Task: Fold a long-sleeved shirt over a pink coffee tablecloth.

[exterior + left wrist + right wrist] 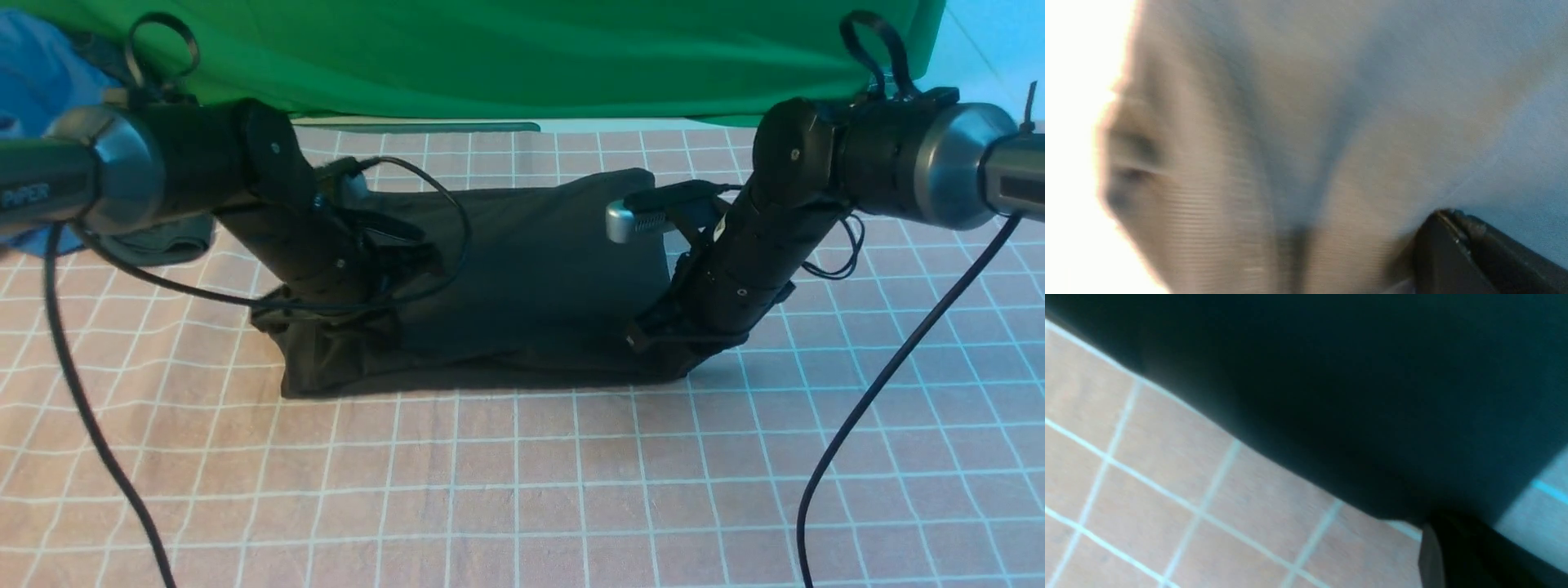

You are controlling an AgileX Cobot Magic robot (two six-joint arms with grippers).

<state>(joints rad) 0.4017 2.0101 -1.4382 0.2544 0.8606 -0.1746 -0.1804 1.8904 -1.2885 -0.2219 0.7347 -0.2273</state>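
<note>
Shirt: the long-sleeved shirt (522, 269), black and already reduced to a compact rectangle, is being kept on the pink coffee tablecloth (522, 490), about mid-cloth, in front of the green cloth (506, 57).

Near edge: the edge closest to the camera is being laid down on the tablecloth along its length, apparently so that it can be let go where it lies.

Left fingers: the left gripper (326, 327) is being held low at the shirt's near left corner; in the left wrist view the knit is being pinched close against one dark finger (1453, 253), so the fingers are being kept closed on the fabric.

Right fingers: the right gripper (673, 339) is being held at the near right corner, fingers closed; in the right wrist view black fabric is running down to a fingertip (1453, 555), and a grip on the shirt is being judged likely.

Surroundings: a blue garment (41, 73) and a dark grey-green garment (163, 241) are being left aside at far left.
</note>
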